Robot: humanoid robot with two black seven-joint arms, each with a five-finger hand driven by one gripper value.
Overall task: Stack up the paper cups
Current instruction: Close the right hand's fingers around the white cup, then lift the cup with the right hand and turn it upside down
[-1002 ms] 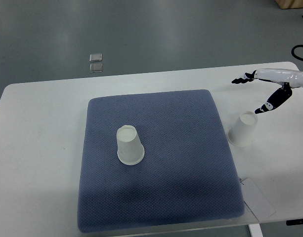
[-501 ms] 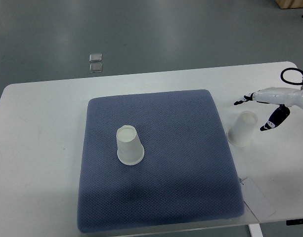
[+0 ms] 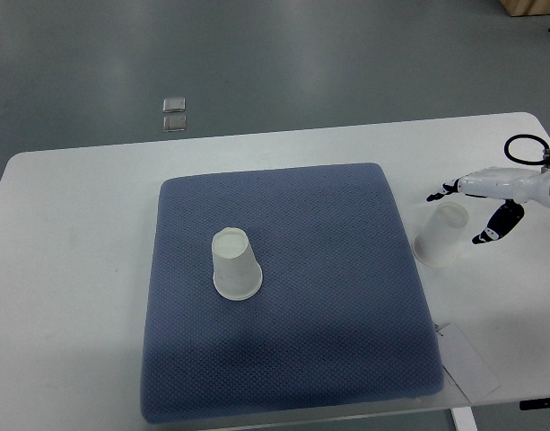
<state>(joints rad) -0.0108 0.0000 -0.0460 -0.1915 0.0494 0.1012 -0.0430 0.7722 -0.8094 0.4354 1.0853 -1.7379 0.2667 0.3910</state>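
Note:
Two white paper cups stand upside down. One cup [image 3: 235, 264] is on the blue mat [image 3: 292, 296], left of its middle. The other cup [image 3: 440, 234] stands on the white table just off the mat's right edge. My right hand [image 3: 467, 211] comes in from the right edge and hovers over the top of that cup, fingers spread to either side of it and holding nothing. The left arm is out of view.
The white table [image 3: 77, 269] carries the mat. A flat clear sheet [image 3: 467, 364] lies at the mat's front right corner. Two small square plates [image 3: 175, 114] lie on the grey floor beyond the table. A black cable [image 3: 526, 144] loops behind the right wrist.
My right hand has come down and toward me, from above and behind the right cup to around its top. Neither cup has moved.

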